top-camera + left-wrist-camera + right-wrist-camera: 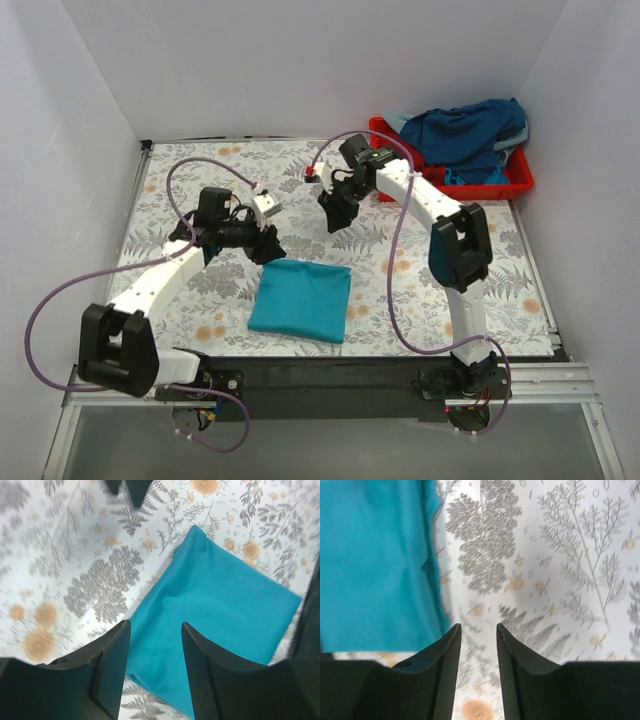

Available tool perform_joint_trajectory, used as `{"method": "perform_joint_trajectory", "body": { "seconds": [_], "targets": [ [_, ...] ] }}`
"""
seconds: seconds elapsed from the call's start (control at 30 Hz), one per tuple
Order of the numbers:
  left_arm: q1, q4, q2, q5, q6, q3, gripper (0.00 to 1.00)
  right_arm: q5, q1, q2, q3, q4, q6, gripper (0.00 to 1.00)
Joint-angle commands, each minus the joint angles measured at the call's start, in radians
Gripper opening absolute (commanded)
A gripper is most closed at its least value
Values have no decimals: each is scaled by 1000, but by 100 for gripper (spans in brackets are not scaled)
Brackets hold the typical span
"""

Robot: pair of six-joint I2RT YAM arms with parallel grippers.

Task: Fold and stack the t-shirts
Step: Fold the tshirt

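folded teal shirt: smooth flat rectangle on counter.
shirt pile: crumpled, navy over teal, in red tray, far right of folded teal shirt, well apart.
right gripper: beyond folded teal shirt, nearer the pile; narrowly parted, empty.
left gripper: over folded teal shirt's far left corner; parted, empty.

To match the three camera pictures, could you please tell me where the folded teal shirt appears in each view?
Top external: the folded teal shirt lies low in the middle of the picture.
Left wrist: the shirt fills the middle and right.
Right wrist: the shirt fills the upper left.
Shared landmark: the flowered tablecloth under it shows in all three views.
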Motion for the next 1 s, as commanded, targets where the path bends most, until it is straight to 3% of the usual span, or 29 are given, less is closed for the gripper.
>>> {"method": "perform_joint_trajectory", "body": {
  "seconds": [0.0, 0.1, 0.23, 0.4, 0.7, 0.8, 0.97],
  "targets": [
    [39, -239, 130, 109, -213, 113, 44, -72, -1, -157, -107, -17, 88, 40],
    [43, -270, 235, 122, -313, 152, 42, -212, 13, -199, -225, -8, 184, 32],
    [79, -232, 336, 108, -419, 147, 34, -368, 37, -184, -354, 59, 286, 29],
    [105, -189, 445, 86, -506, 160, 33, -313, 39, -126, -468, 231, 430, 29],
    [159, -37, 645, 82, -635, 166, 33, -118, -41, 42, -370, 262, 435, 30],
    [175, -17, 718, 56, -649, 268, 32, -86, -70, 88, -304, 256, 416, 31],
    [195, -44, 736, 89, -614, 467, 34, -190, -127, 105, -132, 246, 444, 37]
  ]
}}
